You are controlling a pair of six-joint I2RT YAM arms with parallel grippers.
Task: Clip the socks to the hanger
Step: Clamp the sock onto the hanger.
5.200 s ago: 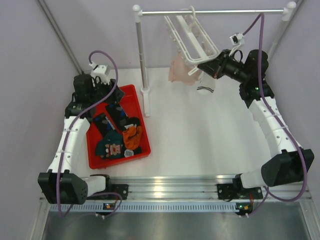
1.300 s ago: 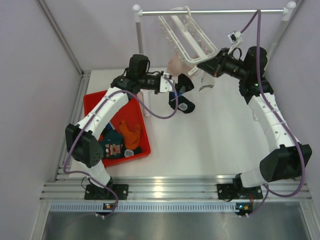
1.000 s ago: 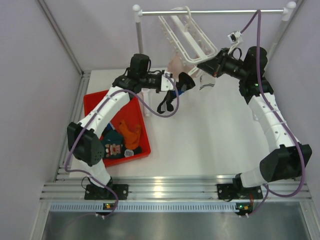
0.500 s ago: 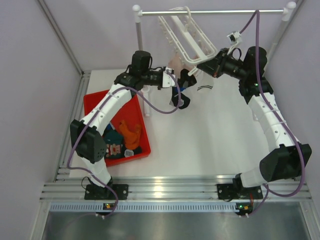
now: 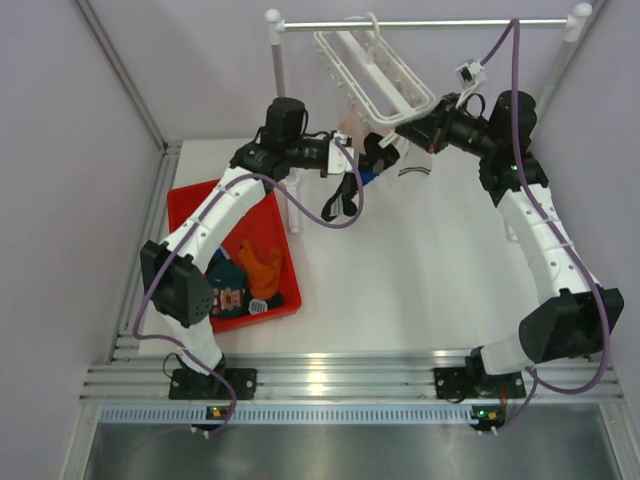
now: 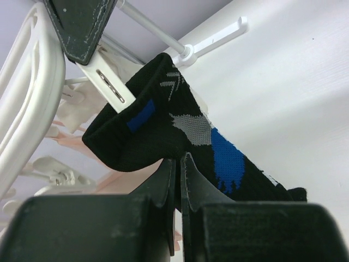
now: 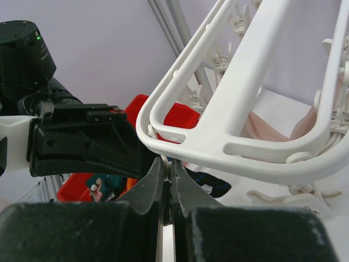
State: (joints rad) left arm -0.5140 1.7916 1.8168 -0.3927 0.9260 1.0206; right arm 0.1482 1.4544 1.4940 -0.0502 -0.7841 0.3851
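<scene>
The white grid hanger (image 5: 372, 72) hangs tilted from the rail. My right gripper (image 5: 403, 128) is shut on one of its small clips (image 7: 168, 159) at the near corner of the frame (image 7: 234, 109). My left gripper (image 5: 368, 158) is shut on a black sock (image 5: 343, 196) with blue and white patches, just below that corner. In the left wrist view the sock's cuff (image 6: 163, 120) lies against the pinched clip (image 6: 107, 85). A pink sock (image 5: 349, 124) is clipped on the hanger. An orange sock (image 5: 263, 265) and a teal sock (image 5: 228, 291) lie in the tray.
A red tray (image 5: 190, 212) sits at the left of the table. The metal rail (image 5: 430, 22) on white posts (image 5: 283, 110) spans the back. A white sock with a dark band (image 5: 414, 172) hangs under the hanger. Purple walls close in both sides.
My left arm has carried the black sock up and right, to just under the hanger's near corner. The hanger has swung slightly left. My right gripper stays on the clip.
</scene>
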